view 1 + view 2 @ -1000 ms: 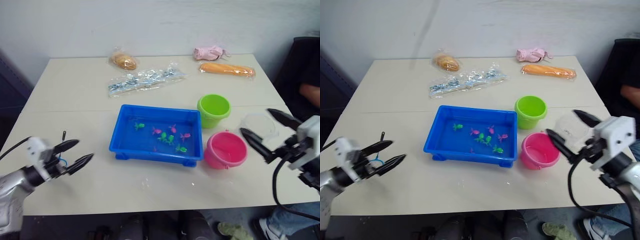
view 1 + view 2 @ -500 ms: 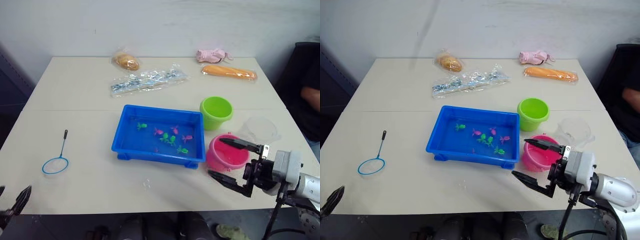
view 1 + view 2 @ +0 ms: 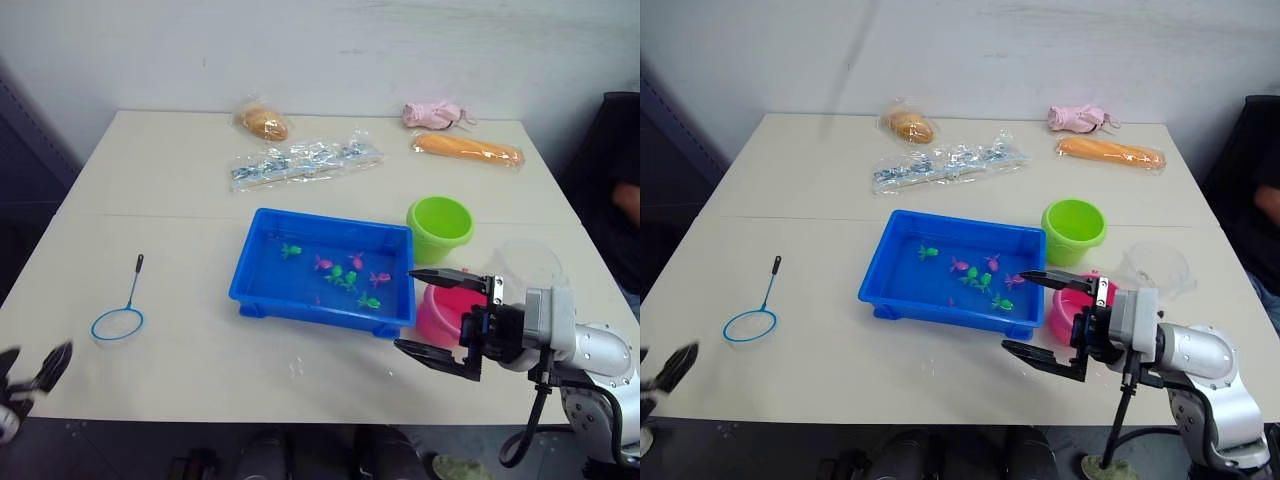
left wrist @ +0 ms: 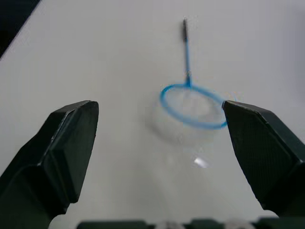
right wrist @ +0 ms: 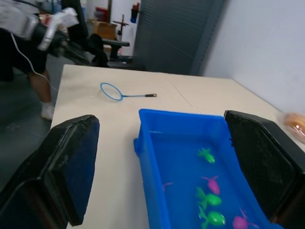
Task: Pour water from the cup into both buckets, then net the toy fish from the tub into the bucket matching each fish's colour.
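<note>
The blue tub [image 3: 262,291] sits mid-table with water and several pink and green toy fish [image 3: 346,276] in it. To its right stand the lime green bucket [image 3: 440,226] and, nearer, the pink bucket [image 3: 443,303]. The clear cup [image 3: 528,262] stands right of the buckets. My right gripper [image 3: 405,308] hangs open and empty at the tub's near right corner, in front of the pink bucket. The net [image 3: 118,322] lies flat on the table at the left. My left gripper [image 3: 35,366] is open and empty, low at the near left edge, short of the net [image 4: 190,101].
Along the far edge lie a bagged bread roll [image 3: 264,122], a clear crinkled packet [image 3: 305,160], a long orange pack [image 3: 468,149] and a pink bundle [image 3: 438,113]. A person's arm [image 3: 627,202] shows at the right edge beside the table.
My left gripper has let the net lie on the table and dropped back to the near left edge. My right gripper swung from beside the cup to in front of the pink bucket.
</note>
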Action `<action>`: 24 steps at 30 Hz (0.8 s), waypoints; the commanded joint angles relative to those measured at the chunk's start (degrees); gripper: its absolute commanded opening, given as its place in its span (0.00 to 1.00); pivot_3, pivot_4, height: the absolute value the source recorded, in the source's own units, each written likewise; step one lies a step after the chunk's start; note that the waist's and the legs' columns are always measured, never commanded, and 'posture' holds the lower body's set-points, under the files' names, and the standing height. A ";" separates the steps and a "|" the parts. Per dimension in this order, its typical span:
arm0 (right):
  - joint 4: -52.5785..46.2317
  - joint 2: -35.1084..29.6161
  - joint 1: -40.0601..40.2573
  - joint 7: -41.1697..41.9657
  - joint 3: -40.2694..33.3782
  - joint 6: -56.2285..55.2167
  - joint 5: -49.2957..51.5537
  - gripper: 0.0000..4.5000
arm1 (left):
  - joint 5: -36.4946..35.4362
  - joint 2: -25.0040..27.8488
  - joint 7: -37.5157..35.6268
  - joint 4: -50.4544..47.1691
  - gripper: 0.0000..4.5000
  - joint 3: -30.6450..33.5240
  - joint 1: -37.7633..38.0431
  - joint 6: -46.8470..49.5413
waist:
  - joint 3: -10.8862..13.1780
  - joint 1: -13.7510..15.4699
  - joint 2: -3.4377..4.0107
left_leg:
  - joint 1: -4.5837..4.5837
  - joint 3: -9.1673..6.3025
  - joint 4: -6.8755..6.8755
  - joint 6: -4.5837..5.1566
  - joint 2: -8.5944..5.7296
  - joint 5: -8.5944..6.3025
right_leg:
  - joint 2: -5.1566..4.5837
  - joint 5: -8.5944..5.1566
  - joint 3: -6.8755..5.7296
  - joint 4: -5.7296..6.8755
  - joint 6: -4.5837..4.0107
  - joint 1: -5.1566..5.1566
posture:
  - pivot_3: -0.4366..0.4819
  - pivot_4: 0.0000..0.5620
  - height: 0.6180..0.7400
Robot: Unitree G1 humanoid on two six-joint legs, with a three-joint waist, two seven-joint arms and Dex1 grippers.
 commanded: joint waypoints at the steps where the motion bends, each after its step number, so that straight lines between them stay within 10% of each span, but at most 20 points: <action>1: -1.13 -0.19 -0.13 0.33 0.23 0.52 1.30 0.99 | 3.30 3.67 3.81 -0.03 1.00 -5.45 -5.13 5.16 | -0.02 -0.21 0.05 | -0.02 0.03 0.00 -0.01 0.00 0.00 | 0.05 0.00 -0.01 0.10 0.01 -0.01 | 0.48 0.27 1.00; 10: -1.84 0.71 1.69 -2.63 0.01 -1.93 -3.34 0.99 | 16.45 7.69 7.11 26.69 1.00 -24.67 -34.10 6.31 | -0.06 -1.01 -0.05 | 0.00 0.42 -0.01 0.12 -0.13 0.06 | 0.17 0.06 -0.52 0.32 0.13 -0.12 | 0.48 0.27 1.00; 19: -2.75 0.98 1.95 -5.49 -0.54 -3.57 -5.21 0.99 | 22.09 7.26 1.24 39.81 1.00 -35.10 -43.56 11.32 | -0.08 -1.04 -0.07 | 0.02 0.51 0.04 0.09 -0.13 0.13 | 0.21 0.06 -0.63 0.39 0.14 -0.13 | 0.48 0.27 1.00; 24: -4.01 0.52 2.74 -7.02 -1.76 -3.59 -4.77 1.00 | 21.41 7.30 3.01 35.81 0.64 -31.15 -38.51 16.66 | -0.15 -1.46 0.06 | 0.11 0.57 0.04 0.08 -0.12 0.13 | 0.21 0.06 -0.52 0.47 0.15 -0.13 | 0.48 0.27 1.00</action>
